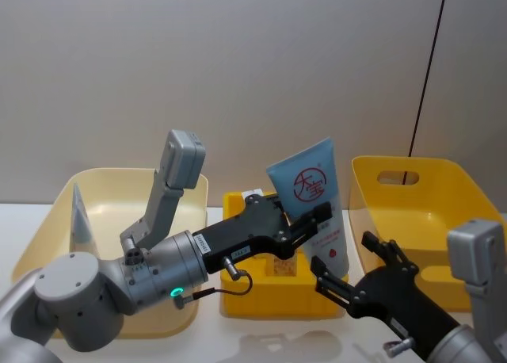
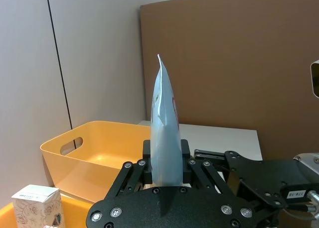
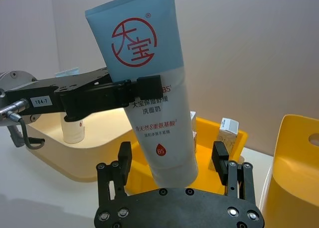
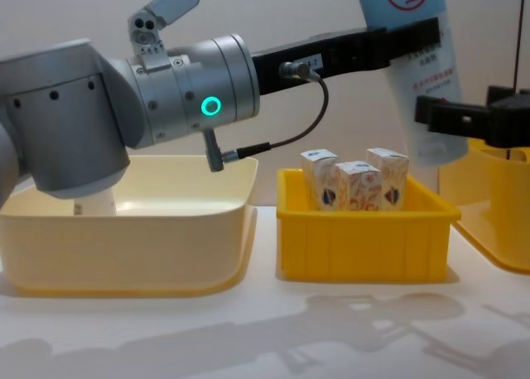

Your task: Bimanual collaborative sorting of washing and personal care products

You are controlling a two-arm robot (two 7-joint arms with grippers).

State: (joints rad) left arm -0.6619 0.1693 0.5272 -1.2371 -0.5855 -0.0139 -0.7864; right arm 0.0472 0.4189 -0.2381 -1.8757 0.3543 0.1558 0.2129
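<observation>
Above the small yellow tray (image 4: 364, 238) of cartons (image 4: 356, 184), the left gripper (image 1: 313, 223) is clamped on the middle of a pale blue tube (image 1: 313, 192), holding it roughly upright with the flat end up. The right gripper (image 3: 172, 161) has its fingers spread on either side of the tube's lower part, not touching it. A clean handover likely needs the right to close squarely below the left's grip before the left lets go. The tube's cap end is visible between the right gripper's open fingers in its wrist view, but the chest view cuts off its top.
</observation>
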